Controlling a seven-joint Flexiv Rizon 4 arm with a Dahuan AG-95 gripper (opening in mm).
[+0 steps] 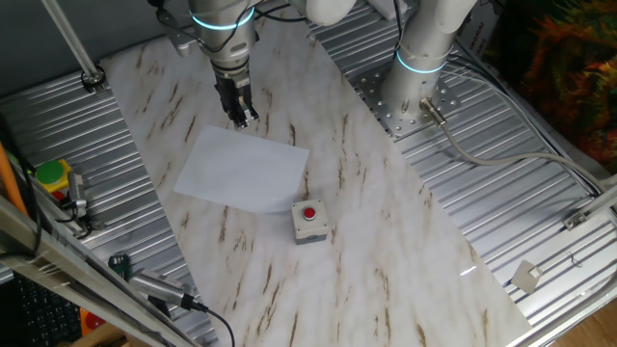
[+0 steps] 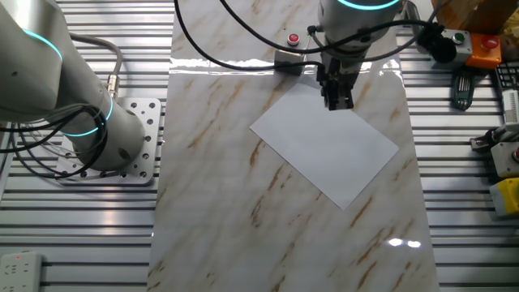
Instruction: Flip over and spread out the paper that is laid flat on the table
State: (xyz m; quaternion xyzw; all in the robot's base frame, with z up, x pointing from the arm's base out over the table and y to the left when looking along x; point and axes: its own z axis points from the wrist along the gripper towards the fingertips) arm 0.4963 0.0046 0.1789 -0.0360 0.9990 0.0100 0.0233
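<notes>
The paper [image 1: 243, 170] lies flat at centre-left of the table [image 1: 386, 241], its long axis running from upper left to lower right of the frame. The gripper [image 1: 239, 114] hangs over its upper edge, so the sheet spreads below and left of it. The fingers look nearly closed and hold nothing. The grey box [image 1: 308, 220] sits at the paper's lower right corner.
</notes>
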